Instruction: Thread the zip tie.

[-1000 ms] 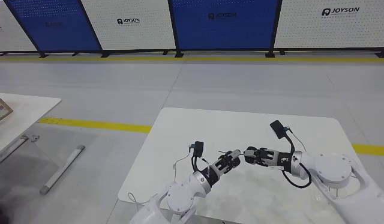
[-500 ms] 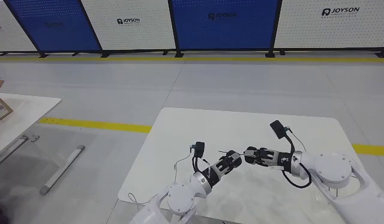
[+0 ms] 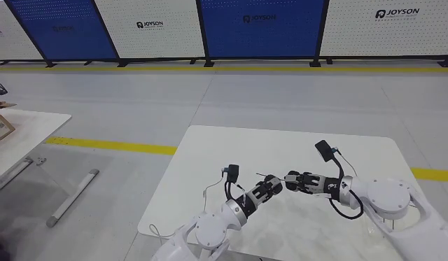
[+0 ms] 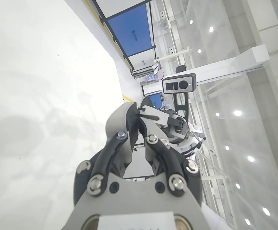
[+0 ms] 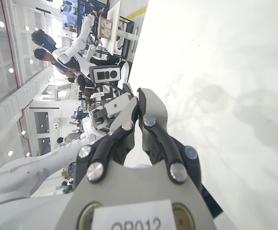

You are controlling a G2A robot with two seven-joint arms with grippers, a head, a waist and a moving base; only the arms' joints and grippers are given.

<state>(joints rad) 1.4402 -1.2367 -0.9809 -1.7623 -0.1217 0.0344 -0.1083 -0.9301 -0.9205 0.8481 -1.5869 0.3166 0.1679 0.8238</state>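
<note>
Over the middle of the white table (image 3: 231,149) my two grippers meet tip to tip. The left gripper (image 3: 274,183) (image 4: 137,113) is shut on a thin black zip tie (image 3: 264,178) (image 4: 144,116); a short end sticks out past its fingers. The right gripper (image 3: 288,180) (image 5: 138,104) faces it from the right, its fingers closed together on the same tie. In each wrist view the other arm's gripper sits just beyond the fingertips, almost touching. The pads hide most of the tie.
The table's far edge (image 3: 287,130) lies well behind the grippers, with bare tabletop all around them. A second table (image 3: 28,131) stands off to the left across the floor. Blue and white partition panels (image 3: 259,19) line the back.
</note>
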